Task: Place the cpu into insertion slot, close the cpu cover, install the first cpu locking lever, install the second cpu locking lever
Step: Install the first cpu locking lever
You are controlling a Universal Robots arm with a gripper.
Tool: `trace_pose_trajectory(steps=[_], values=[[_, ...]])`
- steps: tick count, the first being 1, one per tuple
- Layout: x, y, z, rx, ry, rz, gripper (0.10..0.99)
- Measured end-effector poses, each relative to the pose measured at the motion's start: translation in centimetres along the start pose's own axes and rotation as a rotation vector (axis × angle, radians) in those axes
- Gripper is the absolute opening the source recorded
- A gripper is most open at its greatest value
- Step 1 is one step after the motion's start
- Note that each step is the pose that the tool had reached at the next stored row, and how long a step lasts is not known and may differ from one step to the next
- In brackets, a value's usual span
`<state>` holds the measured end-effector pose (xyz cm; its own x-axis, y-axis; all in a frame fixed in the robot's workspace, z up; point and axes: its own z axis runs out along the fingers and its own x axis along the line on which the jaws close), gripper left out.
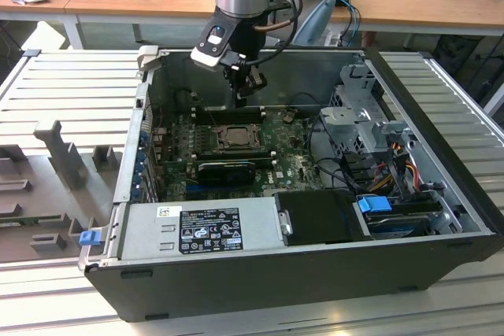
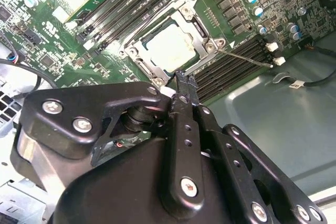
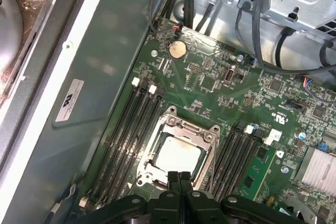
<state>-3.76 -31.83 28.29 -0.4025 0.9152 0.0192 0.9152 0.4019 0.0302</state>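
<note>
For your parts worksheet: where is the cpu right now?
In both wrist views the cpu lies framed by the cpu cover, between the memory slots.

An open computer case (image 1: 315, 285) holds a grey power supply (image 1: 201, 230) and cables (image 1: 400, 164).

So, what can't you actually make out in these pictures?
1. First wrist view: the end effector hides the near edge of the cpu cover.
2. Both wrist views: the cpu hides whatever lies beneath it.
3. Second wrist view: the end effector covers the socket's near corner.
4. Exterior view: the thin lever is too small to tell whether it is latched.
</note>
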Motion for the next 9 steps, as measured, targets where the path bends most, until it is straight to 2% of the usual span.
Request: trace_pose_trajectory(steps=[9], values=[[0.0,0.0,0.0,0.001,0.0013,-0.04,0.106]])
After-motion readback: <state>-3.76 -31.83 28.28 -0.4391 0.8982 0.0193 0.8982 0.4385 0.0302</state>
